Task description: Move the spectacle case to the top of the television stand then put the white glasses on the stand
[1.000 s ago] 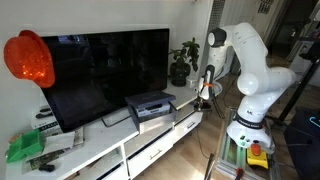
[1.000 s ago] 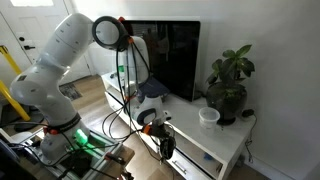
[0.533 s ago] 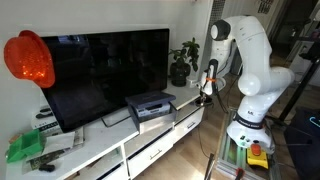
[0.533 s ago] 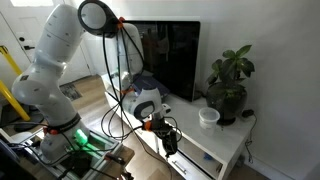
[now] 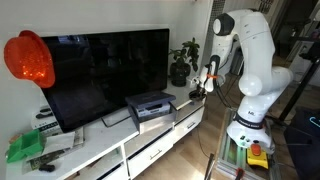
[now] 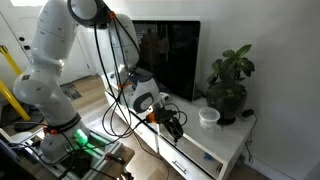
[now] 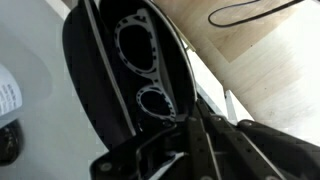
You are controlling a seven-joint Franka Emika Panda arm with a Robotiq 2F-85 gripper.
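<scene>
Jaws are closing tight on the small dark oblong spectacle case (image 7: 105, 95). They seem to be gripping it near one end, so its glossy body is stretching away from the wrist camera and filling most of the wrist view. Gripping it there is probably leaving the rest of the case free to be laid down flat.

In an exterior view the case (image 6: 173, 126) is hanging in the air at the front edge of the long, low white television stand (image 6: 230, 137). It is near the end where the small white bowl (image 6: 208, 117) and the leafy green potted plant (image 6: 228, 85) are standing. Whether it is touching the top I cannot tell, so I am judging the first step as nearly done, not finished.

The grey-and-black flat box (image 5: 150, 103) is lying further along the stand. The wide black television (image 5: 105, 70) is standing behind it. The white glasses are showing clearly inside the case.
</scene>
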